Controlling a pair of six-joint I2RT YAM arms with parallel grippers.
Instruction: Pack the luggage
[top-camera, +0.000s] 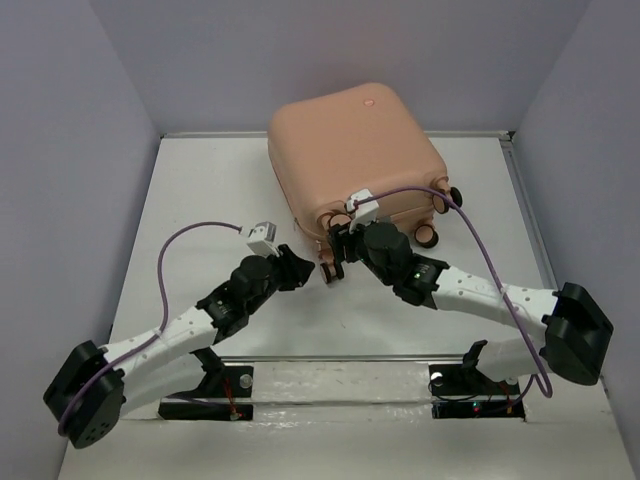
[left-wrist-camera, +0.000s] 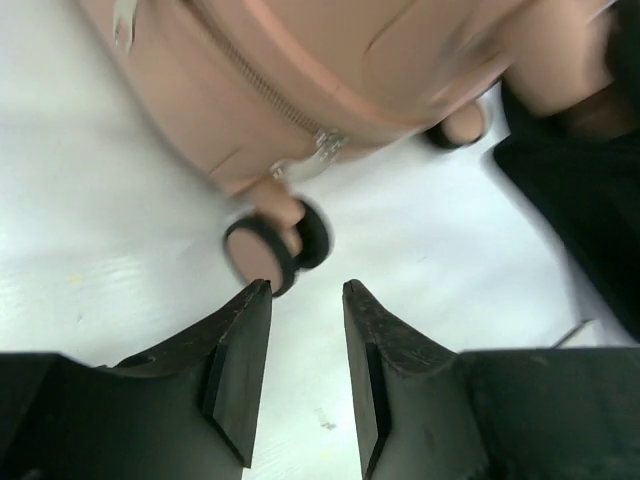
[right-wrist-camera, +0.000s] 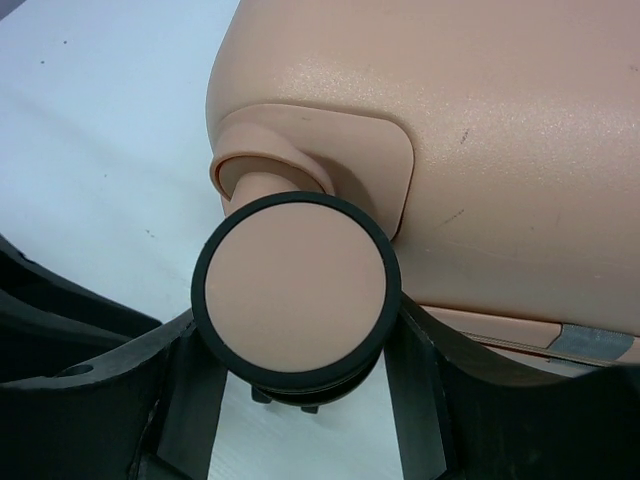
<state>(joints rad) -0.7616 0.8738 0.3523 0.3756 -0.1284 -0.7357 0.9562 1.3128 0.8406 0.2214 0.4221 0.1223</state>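
The peach-pink luggage (top-camera: 355, 150) lies closed on the table at the back centre, zipper shut, wheels facing the arms. My right gripper (top-camera: 335, 252) is at its near left corner. In the right wrist view it (right-wrist-camera: 297, 318) is shut on a pink-and-black wheel (right-wrist-camera: 295, 290), with a finger (right-wrist-camera: 175, 380) touching each side of the luggage's (right-wrist-camera: 480, 130) wheel. My left gripper (top-camera: 312, 268) is just left of the right one, open and empty. In the left wrist view it (left-wrist-camera: 307, 290) sits just short of a wheel (left-wrist-camera: 275, 245) under the luggage (left-wrist-camera: 300, 70).
Two more wheels (top-camera: 432, 235) stick out at the luggage's near right corner. The zipper pull (left-wrist-camera: 320, 150) hangs above the wheel. Grey walls enclose the white table (top-camera: 200, 190) on three sides. The right arm (left-wrist-camera: 590, 200) is close beside my left gripper.
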